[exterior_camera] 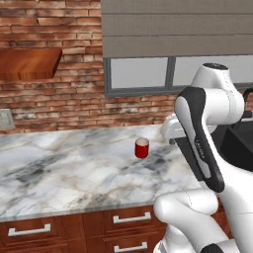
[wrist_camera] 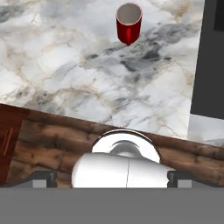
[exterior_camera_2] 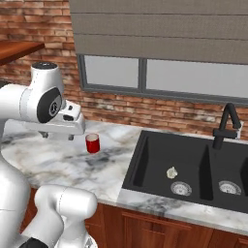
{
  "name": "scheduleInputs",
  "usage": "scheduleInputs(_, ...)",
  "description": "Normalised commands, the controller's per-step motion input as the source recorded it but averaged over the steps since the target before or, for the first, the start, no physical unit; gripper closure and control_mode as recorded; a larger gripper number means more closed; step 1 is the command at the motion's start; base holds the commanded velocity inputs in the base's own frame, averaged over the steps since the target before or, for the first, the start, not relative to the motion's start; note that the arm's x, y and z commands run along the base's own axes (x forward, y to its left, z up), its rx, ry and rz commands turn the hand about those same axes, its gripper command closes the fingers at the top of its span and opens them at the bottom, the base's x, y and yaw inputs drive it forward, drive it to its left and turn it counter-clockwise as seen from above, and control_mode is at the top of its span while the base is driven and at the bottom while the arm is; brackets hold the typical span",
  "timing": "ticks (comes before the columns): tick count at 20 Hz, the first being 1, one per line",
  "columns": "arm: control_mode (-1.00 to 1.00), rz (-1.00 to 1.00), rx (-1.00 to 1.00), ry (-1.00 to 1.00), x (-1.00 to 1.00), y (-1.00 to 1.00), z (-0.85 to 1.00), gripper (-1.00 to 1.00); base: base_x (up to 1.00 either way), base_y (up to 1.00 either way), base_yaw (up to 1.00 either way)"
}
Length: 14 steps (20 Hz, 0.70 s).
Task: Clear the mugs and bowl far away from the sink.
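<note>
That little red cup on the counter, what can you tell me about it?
The red mug is small and glossy with a pale inside, looking empty. It stands upright, alone on the grey-veined marble counter, a little left of the black sink, touching nothing but the counter. No handle shows from these angles.

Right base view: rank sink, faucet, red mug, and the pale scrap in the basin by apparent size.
1. sink, largest by far
2. faucet
3. red mug
4. pale scrap, smallest

The mug sits about as far from the camera as the scrap, so that ranking looks safe.
</note>
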Motion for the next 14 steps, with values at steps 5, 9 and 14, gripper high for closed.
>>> scheduleInputs(5, -1.0, 0.0, 0.0, -0.01, 0.15, 0.01, -0.48, -1.0, 0.0, 0.0, 0.0)
scheduleInputs(9, -1.0, 0.0, -0.05, -0.02, 0.01, 0.0, -0.2, -1.0, 0.0, 0.0, 0.0)
scheduleInputs(14, -1.0, -0.01, -0.02, 0.0, 0.09, 0.0, -0.29, -1.0, 0.0, 0.0, 0.0)
